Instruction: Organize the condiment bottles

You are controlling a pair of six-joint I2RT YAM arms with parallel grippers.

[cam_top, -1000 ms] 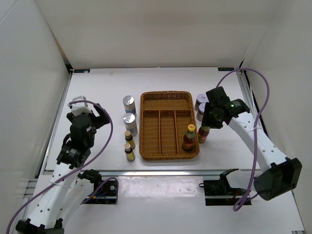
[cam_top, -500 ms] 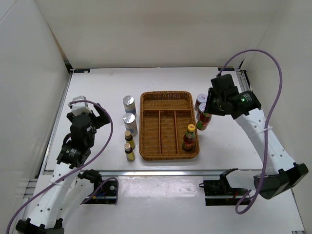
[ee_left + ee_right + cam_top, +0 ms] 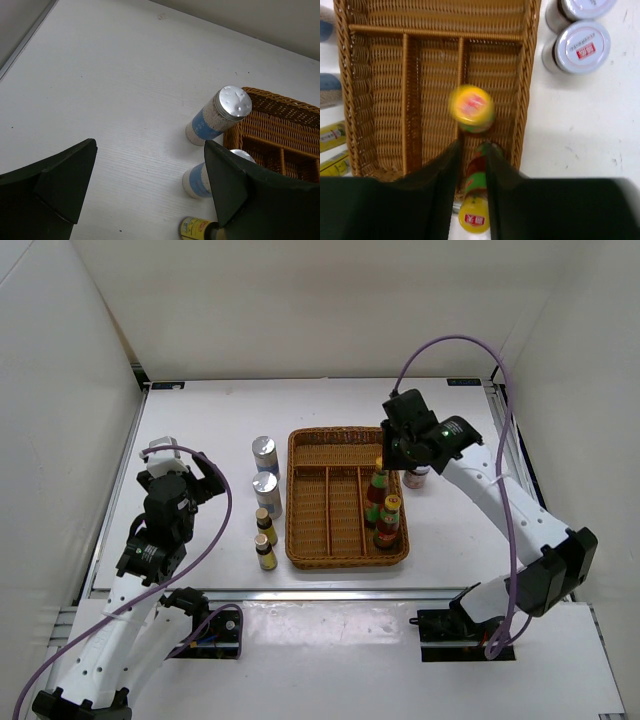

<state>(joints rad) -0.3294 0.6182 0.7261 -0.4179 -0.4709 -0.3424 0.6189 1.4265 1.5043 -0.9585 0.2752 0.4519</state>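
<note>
Right gripper (image 3: 382, 466) clamps a yellow-capped red bottle (image 3: 376, 496), logo illegible, in the tray's (image 3: 300, 558) right slot; left gripper (image 3: 149, 150), left of it, gapes wide.

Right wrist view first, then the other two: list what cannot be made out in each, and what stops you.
Right wrist: the yellow cap in the tray is blurred, its print unreadable.
Left wrist: a finger hides half the nearer shaker; the bottom edge cuts off a small bottle.
Top: the right arm covers most of the jars.
</note>
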